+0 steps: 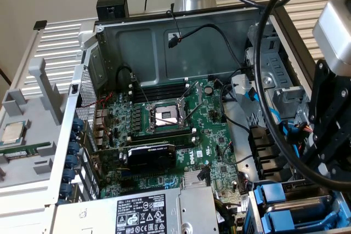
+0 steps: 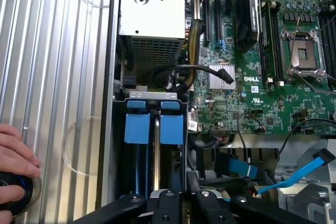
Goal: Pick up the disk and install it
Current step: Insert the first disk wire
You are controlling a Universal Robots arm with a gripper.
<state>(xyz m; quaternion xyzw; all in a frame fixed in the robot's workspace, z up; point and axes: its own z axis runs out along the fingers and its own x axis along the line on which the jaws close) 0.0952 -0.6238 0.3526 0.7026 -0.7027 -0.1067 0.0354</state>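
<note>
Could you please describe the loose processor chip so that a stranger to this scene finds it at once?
Find the open computer case; outside it, at the exterior view's left, sits a grey tray. The processor chip lies on it beside a narrow green memory stick. The chip alone is square and silver.

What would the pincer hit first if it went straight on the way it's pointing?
Probably the blue drive carriers standing in the bay directly ahead of the pincer. How far off they sit is hard to judge.
</note>
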